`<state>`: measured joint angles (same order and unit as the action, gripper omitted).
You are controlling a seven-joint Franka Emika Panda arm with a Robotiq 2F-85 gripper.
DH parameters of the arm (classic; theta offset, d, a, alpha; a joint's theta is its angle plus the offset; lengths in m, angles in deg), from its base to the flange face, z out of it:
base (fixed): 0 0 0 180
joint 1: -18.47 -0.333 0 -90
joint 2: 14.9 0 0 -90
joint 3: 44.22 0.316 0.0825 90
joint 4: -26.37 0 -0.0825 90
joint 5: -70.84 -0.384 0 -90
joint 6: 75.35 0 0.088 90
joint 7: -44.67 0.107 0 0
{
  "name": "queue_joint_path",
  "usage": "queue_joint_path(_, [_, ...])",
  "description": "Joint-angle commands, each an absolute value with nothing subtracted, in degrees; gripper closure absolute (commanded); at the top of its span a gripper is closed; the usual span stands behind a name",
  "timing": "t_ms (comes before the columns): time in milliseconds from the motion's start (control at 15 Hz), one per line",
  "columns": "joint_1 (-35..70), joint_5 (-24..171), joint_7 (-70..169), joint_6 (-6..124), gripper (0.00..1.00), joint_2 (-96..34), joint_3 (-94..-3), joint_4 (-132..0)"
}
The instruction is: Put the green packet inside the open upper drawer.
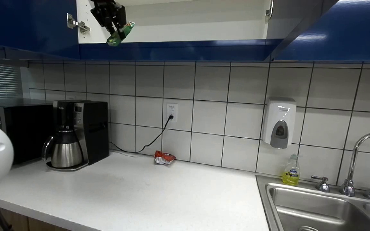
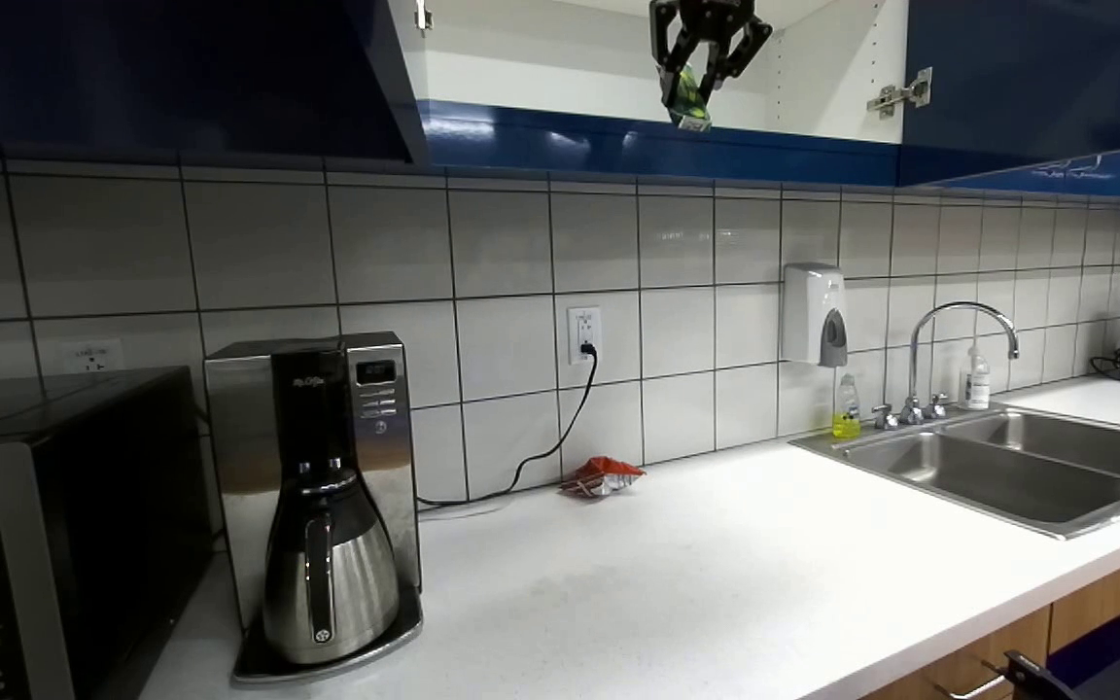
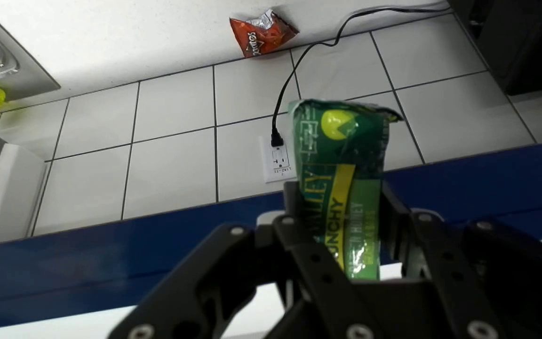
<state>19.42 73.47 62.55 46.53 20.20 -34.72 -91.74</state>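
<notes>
Robotiq gripper [image 3: 339,207], foremost in the wrist view, is clamped across the long edges of the green Nature Valley Crunchy packet [image 3: 341,141]. This grip leaves one end free, presumably to lead into storage. Packet location: held aloft, tilted, in front of the open upper cabinet compartment [image 1: 194,29], overlapping its bottom rail [image 1: 178,51] in both exterior views; judged not yet inside. Packet material: glossy film, creased. Rail: high-gloss blue. Compartment: smooth white panels. Below, a stainless carafe [image 2: 366,583] stands in the Mr. Coffee maker [image 2: 312,428], presumably placed to catch the brew. A crumpled orange-red Doritos bag [image 3: 264,34], silver-lined, lies on the white countertop [image 1: 172,199] beside glazed wall tiles [image 1: 210,115].
</notes>
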Motion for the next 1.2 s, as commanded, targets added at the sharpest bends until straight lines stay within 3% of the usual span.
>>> queue_joint_path(0, [21.0, 74.5, 65.4, 41.9, 0.84, 13.7, -33.6, -82.3])
queue_joint_path(1133, [19.7, 78.4, 71.7, 35.1, 0.84, -7.6, -35.3, -57.2])
